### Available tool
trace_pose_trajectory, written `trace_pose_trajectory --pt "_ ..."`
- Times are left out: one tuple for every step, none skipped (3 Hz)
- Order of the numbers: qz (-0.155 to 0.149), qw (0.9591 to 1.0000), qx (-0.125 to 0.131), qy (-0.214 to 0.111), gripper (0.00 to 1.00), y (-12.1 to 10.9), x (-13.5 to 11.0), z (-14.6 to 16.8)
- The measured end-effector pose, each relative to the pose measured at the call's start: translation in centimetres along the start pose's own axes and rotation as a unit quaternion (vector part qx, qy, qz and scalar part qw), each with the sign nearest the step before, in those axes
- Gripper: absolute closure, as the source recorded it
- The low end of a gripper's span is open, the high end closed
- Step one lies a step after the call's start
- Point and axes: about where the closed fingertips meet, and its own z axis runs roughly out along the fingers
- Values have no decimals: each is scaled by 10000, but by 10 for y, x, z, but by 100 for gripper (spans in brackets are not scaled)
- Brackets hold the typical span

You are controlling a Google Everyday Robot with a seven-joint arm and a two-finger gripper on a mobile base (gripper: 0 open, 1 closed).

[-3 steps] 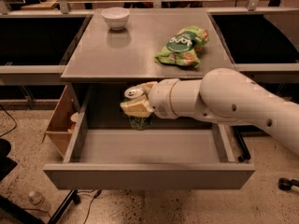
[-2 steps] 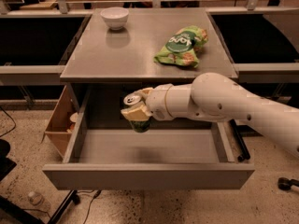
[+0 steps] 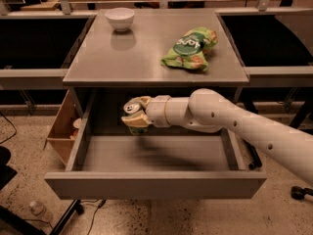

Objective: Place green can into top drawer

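Note:
The top drawer (image 3: 156, 184) is pulled out wide under the grey table, its flat floor bare. My gripper (image 3: 137, 113) reaches in from the right on a white arm and is shut on the green can (image 3: 133, 115). The can is tilted, with its silver top and pull tab facing up and left. It hangs above the drawer's back left part, just under the table edge. Its green body is mostly hidden by the fingers (image 3: 137, 121).
On the grey table (image 3: 146, 53) stand a white bowl (image 3: 120, 18) at the back left and a green snack bag (image 3: 190, 48) at the right. A cardboard box (image 3: 62, 129) sits left of the drawer. Dark side shelves flank the table.
The arm has moved left with the can, which now hangs farther left over the drawer. The grip on the can is unchanged.

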Motion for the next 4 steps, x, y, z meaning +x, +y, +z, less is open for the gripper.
trace_pose_trajectory --pt "123 9997 30 -222 100 18 16 5" --pt "353 9984 78 -432 100 31 26 11" --pt "364 9983 75 -447 81 32 26 11" --pt "364 9983 74 -447 50 32 26 11"
